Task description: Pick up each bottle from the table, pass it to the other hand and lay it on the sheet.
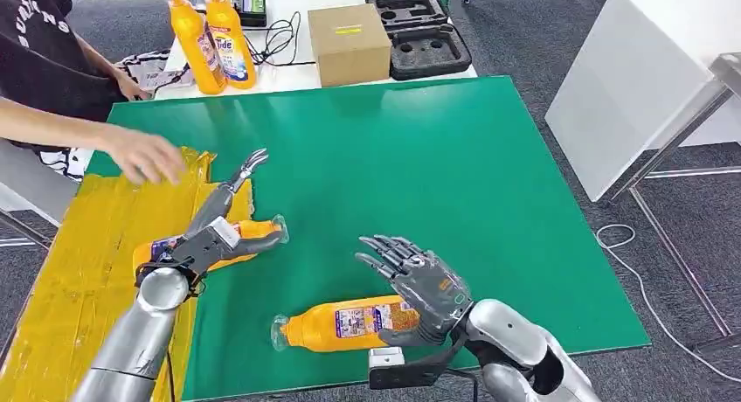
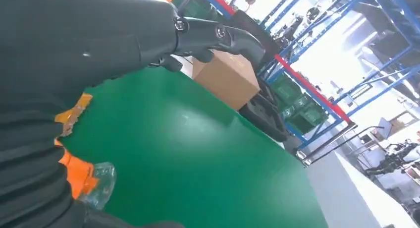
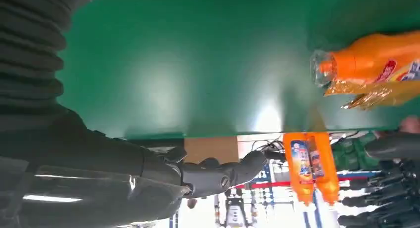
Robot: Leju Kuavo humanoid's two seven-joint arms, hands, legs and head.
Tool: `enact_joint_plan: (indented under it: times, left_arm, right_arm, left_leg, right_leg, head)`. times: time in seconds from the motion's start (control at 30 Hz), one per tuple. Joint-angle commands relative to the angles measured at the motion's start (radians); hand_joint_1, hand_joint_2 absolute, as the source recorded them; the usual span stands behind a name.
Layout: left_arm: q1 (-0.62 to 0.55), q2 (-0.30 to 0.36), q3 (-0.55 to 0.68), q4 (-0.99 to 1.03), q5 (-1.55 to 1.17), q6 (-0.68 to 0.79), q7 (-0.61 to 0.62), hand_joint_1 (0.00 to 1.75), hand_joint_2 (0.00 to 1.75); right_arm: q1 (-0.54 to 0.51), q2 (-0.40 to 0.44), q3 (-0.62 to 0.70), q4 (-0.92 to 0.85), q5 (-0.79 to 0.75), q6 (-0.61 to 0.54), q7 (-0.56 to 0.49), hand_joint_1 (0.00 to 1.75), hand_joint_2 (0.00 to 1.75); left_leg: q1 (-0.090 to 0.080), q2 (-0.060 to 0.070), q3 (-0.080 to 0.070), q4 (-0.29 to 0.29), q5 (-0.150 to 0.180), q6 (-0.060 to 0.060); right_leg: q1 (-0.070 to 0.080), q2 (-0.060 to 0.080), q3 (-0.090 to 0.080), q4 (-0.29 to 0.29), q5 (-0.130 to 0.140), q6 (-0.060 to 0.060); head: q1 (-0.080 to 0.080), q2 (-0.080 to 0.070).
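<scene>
The table (image 1: 419, 157) has a green top. At its nine o'clock edge a crinkled yellow sheet (image 1: 79, 271) covers the surface and hangs past it. One orange bottle (image 1: 236, 240) lies on its side across the sheet's inner edge, clear cap towards three o'clock. A second orange bottle (image 1: 341, 323) lies on the bare green at six o'clock, cap towards nine o'clock. Beyond twelve o'clock a white table (image 1: 284, 61) carries two upright orange bottles (image 1: 214, 39), a cardboard box (image 1: 349, 42) and a black foam tray (image 1: 424, 35).
</scene>
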Motion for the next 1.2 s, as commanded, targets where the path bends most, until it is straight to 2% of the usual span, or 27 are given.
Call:
enact_joint_plan:
  times: [0.03, 0.1, 0.17, 0.23, 0.37, 0.43, 0.77, 0.93, 0.97, 1.2]
  left_arm:
    - [-0.002, -0.021, 0.044, 0.026, 0.004, -0.001, 0.002, 0.0, 1.75]
    - [0.009, -0.019, 0.053, 0.025, 0.009, 0.001, 0.002, 0.0, 1.75]
    - [0.018, -0.015, 0.064, 0.031, 0.016, 0.001, 0.0, 0.0, 1.75]
    - [0.016, -0.013, 0.066, 0.046, 0.017, -0.002, -0.004, 0.0, 1.75]
    - [0.017, -0.01, 0.065, 0.069, 0.01, 0.002, -0.017, 0.0, 1.75]
    - [0.02, -0.011, 0.069, 0.071, 0.011, 0.005, -0.018, 0.0, 1.75]
    - [0.019, -0.016, 0.071, 0.074, 0.011, 0.004, -0.022, 0.0, 1.75]
    - [0.01, -0.014, 0.073, 0.081, 0.005, 0.004, -0.021, 0.0, 1.75]
    - [0.016, -0.012, 0.071, 0.074, -0.002, 0.003, -0.02, 0.0, 0.0]
    - [0.03, -0.009, 0.071, 0.064, -0.006, 0.006, -0.02, 0.0, 0.0]
  right_arm:
    - [-0.073, -0.072, 0.101, 0.053, -0.016, 0.014, 0.006, 0.0, 1.75]
    - [-0.078, -0.083, 0.11, 0.056, -0.016, 0.015, 0.006, 0.0, 1.75]
    - [-0.084, -0.088, 0.119, 0.057, -0.015, 0.021, 0.006, 0.0, 1.75]
    - [-0.088, -0.098, 0.126, 0.06, -0.026, 0.036, 0.007, 0.0, 1.75]
    - [-0.081, -0.112, 0.141, 0.086, -0.02, 0.047, 0.019, 0.0, 1.75]
    - [-0.08, -0.105, 0.142, 0.105, -0.023, 0.046, 0.029, 0.0, 1.75]
    - [-0.076, -0.089, 0.145, 0.136, -0.032, 0.043, 0.039, 0.0, 1.75]
    - [-0.107, -0.047, 0.163, 0.192, -0.027, 0.044, 0.056, 0.0, 1.75]
    - [-0.12, -0.037, 0.17, 0.211, -0.027, 0.045, 0.056, 0.0, 1.75]
    - [-0.154, -0.019, 0.176, 0.281, -0.052, 0.051, 0.061, 0.0, 1.75]
  left_leg:
    - [0.003, 0.0, 0.007, 0.001, -0.004, -0.002]
    - [0.001, 0.001, 0.005, 0.0, -0.002, -0.002]
    - [0.004, 0.0, 0.012, 0.001, -0.007, -0.003]
    - [0.001, 0.001, 0.006, 0.0, -0.003, -0.002]
    - [0.002, -0.001, 0.006, -0.001, -0.003, -0.002]
    - [0.003, -0.001, 0.01, 0.0, -0.004, -0.003]
    - [0.001, -0.001, 0.005, -0.001, -0.002, -0.002]
    - [0.002, 0.0, 0.006, 0.0, -0.003, -0.002]
    - [0.001, 0.001, 0.004, -0.001, -0.002, -0.001]
    - [0.002, 0.001, 0.006, -0.001, -0.002, -0.002]
  right_leg:
    - [0.002, 0.001, 0.008, -0.001, -0.003, -0.003]
    - [0.001, 0.001, 0.005, -0.001, -0.001, -0.002]
    - [0.004, 0.002, 0.013, -0.002, -0.004, -0.004]
    - [0.001, 0.002, 0.005, -0.001, -0.001, -0.002]
    - [0.002, 0.0, 0.007, -0.002, -0.002, -0.002]
    - [0.003, 0.001, 0.011, -0.003, -0.003, -0.004]
    - [0.001, 0.0, 0.005, -0.002, -0.001, -0.002]
    - [0.002, 0.001, 0.006, -0.002, -0.002, -0.003]
    - [0.001, 0.002, 0.003, -0.001, -0.001, -0.002]
    - [0.002, 0.002, 0.006, -0.002, -0.001, -0.002]
  head:
    - [0.0, 0.0]
    - [0.0, 0.0]
    - [0.0, 0.0]
    - [0.0, 0.0]
    - [0.0, 0.0]
    - [0.0, 0.0]
    - [0.0, 0.0]
    - [0.0, 0.0]
    - [0.0, 0.0]
    - [0.0, 0.0]
